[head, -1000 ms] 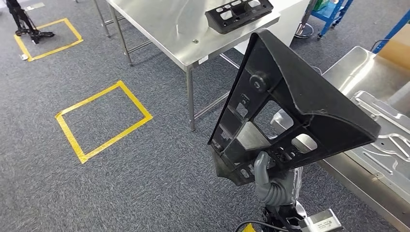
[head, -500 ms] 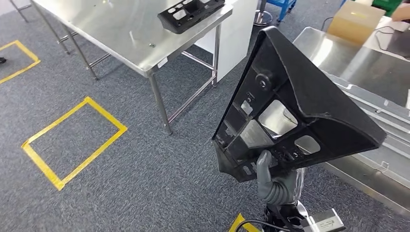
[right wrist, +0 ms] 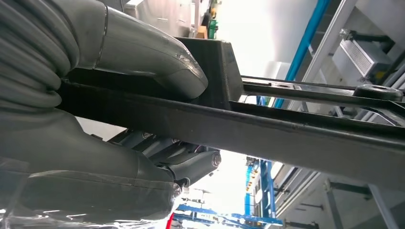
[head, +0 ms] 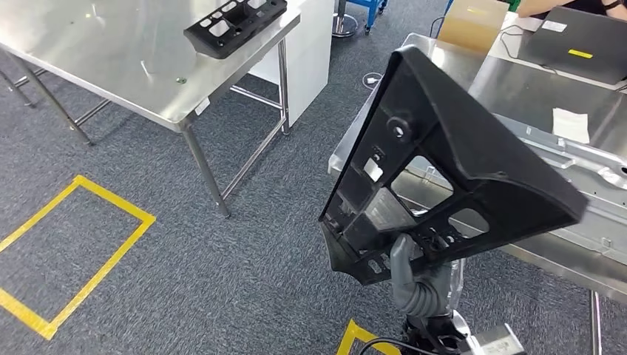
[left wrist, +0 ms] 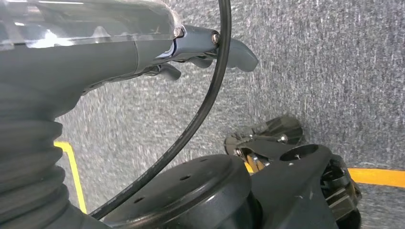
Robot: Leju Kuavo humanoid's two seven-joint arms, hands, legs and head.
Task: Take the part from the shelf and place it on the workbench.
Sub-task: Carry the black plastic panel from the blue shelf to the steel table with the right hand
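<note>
A large black plastic part (head: 473, 148), triangular with several cut-out windows, stands upright in the head view's centre right. My right hand (head: 414, 277) grips its lower edge from below. In the right wrist view the thick grey thumb (right wrist: 157, 62) presses on the part's dark bar (right wrist: 286, 129). The steel workbench (head: 111, 66) stands at the upper left with a similar black part (head: 235, 22) lying near its far corner. My left hand (left wrist: 143, 52) hangs over grey carpet, its fingers loose and nothing in it.
A second steel table (head: 517, 89) at the right carries shaped metal panels (head: 591, 177); a laptop (head: 584, 44) and a cardboard box (head: 473, 22) stand behind it. Yellow tape (head: 66, 251) marks a square on the carpet at the left. A white cabinet (head: 314, 52) stands behind the workbench.
The whole picture has shifted: the camera turned, so the workbench slid left and the right-hand table came further into view. The part stays in my right hand as before.
</note>
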